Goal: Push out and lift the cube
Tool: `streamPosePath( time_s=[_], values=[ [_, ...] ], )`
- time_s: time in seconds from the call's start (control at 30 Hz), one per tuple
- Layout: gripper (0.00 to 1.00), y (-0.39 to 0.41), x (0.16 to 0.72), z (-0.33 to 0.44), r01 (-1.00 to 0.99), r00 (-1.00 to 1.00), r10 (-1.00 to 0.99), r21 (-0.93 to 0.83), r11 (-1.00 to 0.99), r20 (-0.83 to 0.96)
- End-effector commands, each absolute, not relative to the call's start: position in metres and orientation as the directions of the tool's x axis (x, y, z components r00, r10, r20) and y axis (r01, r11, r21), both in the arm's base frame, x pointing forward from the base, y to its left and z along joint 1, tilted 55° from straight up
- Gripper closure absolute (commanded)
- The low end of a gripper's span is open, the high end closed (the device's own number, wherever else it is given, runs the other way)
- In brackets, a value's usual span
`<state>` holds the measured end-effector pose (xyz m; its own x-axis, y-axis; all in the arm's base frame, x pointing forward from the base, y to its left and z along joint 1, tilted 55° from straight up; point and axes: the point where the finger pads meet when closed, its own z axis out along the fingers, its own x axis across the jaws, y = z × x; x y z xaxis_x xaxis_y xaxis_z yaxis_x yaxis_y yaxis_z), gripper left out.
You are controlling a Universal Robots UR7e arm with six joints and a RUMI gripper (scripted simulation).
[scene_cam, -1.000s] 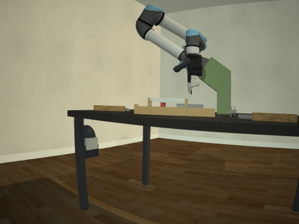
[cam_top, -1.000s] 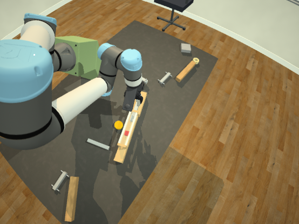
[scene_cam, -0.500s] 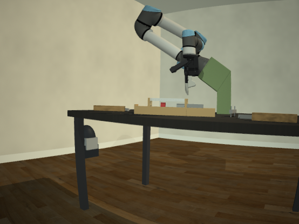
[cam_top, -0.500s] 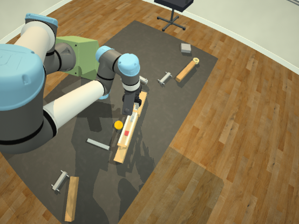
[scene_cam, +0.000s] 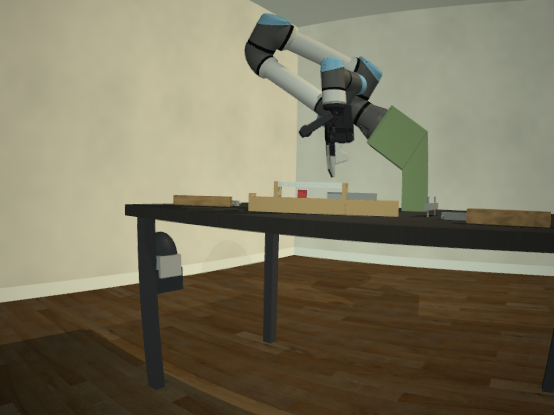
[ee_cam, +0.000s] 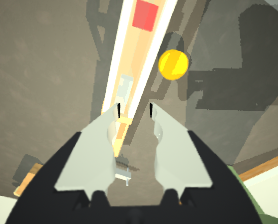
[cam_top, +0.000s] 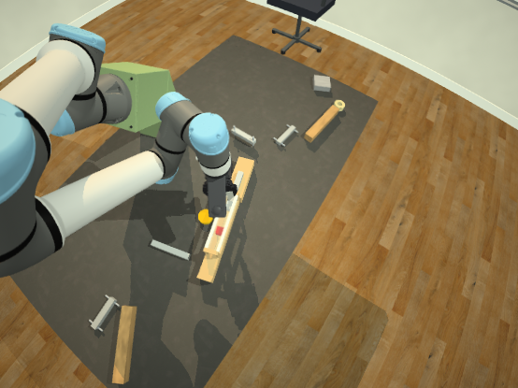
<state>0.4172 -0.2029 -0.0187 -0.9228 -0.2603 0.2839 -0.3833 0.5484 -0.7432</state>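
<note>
The red cube (cam_top: pixel 219 229) (scene_cam: pixel 302 193) (ee_cam: pixel 146 14) sits inside the long wooden channel (cam_top: pixel 208 268) (scene_cam: pixel 320 206) (ee_cam: pixel 114 90), under its pale roof, toward the channel's near end in the top view. A grey stick (cam_top: pixel 238 179) (ee_cam: pixel 125 85) lies in the channel's far part. My gripper (cam_top: pixel 218 212) (scene_cam: pixel 330 173) (ee_cam: pixel 135 104) hangs above the roof, pointing down, behind the cube along the channel. Its fingers stand a little apart with nothing between them.
A yellow ball (cam_top: pixel 204 216) (ee_cam: pixel 173 64) lies beside the channel. A grey bar (cam_top: pixel 169 250), T-shaped grey tools (cam_top: pixel 103 313) (cam_top: pixel 285 136) (cam_top: pixel 243 136), wooden blocks (cam_top: pixel 124 344) (cam_top: pixel 323 122) and a grey box (cam_top: pixel 322 83) lie scattered on the dark table. The green arm base (cam_top: pixel 136 94) stands at the back.
</note>
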Motion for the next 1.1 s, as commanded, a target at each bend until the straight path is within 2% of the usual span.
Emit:
streamPosePath(
  time_s=[0.0,0.27,0.7,1.07],
  values=[
    [0.78,-0.216,0.413,-0.003,-0.474,-0.879,-0.323,-0.705,0.528,0.350],
    [0.78,-0.237,0.403,0.021,-0.606,-0.794,-0.407,-0.636,0.477,0.452],
    [0.78,-0.277,0.370,0.074,-0.852,-0.521,-0.555,-0.434,0.293,0.648],
    [0.78,-0.296,0.343,0.105,-0.951,-0.305,-0.597,-0.275,0.144,0.742]
  ],
)
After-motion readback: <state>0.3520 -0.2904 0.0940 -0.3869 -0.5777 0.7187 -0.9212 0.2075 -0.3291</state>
